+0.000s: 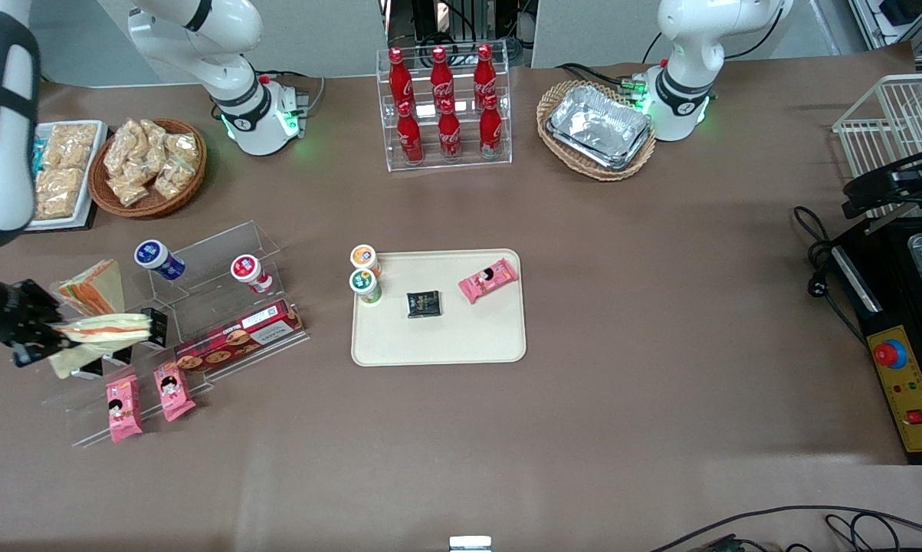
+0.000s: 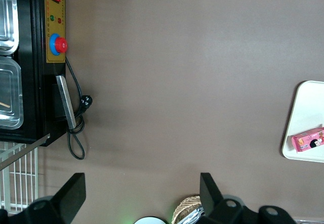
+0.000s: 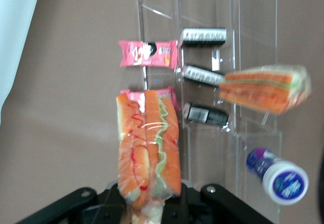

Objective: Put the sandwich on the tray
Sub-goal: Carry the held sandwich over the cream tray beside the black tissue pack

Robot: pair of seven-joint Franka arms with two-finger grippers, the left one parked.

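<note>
While the gripper (image 1: pixel 47 331) sits at the working arm's end of the table, above the clear acrylic display rack (image 1: pixel 200 307), its black fingers (image 3: pixel 114 204) are closed on the sandwich (image 1: pixel 100 335) and pinch the wrapped wedge at one end, with the wrap bunched between them. In the wrist view the sandwich (image 3: pixel 148 148) runs lengthwise straight away from the fingers, cut face toward the camera. In the front view its long axis lies roughly level, the free end pointing toward the tray (image 1: pixel 438 349), well apart from it. The wedge is held clear of the rack shelves.

Appearance: clear film wrap, pale cream bread on the outer faces, orange-red filling in bands, a light green strip and a thin red squiggle visible on the cut face.

Surroundings: a second wedge sandwich (image 1: pixel 93 285) with broad orange layers stands on the rack, farther from the front camera than the held one. Two pink snack packets (image 1: pixel 148 399) lie on the rack's lowest step. A blue-capped cup (image 1: pixel 158 258) lies on an upper step. The tray holds two cups (image 1: pixel 365 274), a black packet (image 1: pixel 423 303) and a pink packet (image 1: pixel 488 280).
</note>
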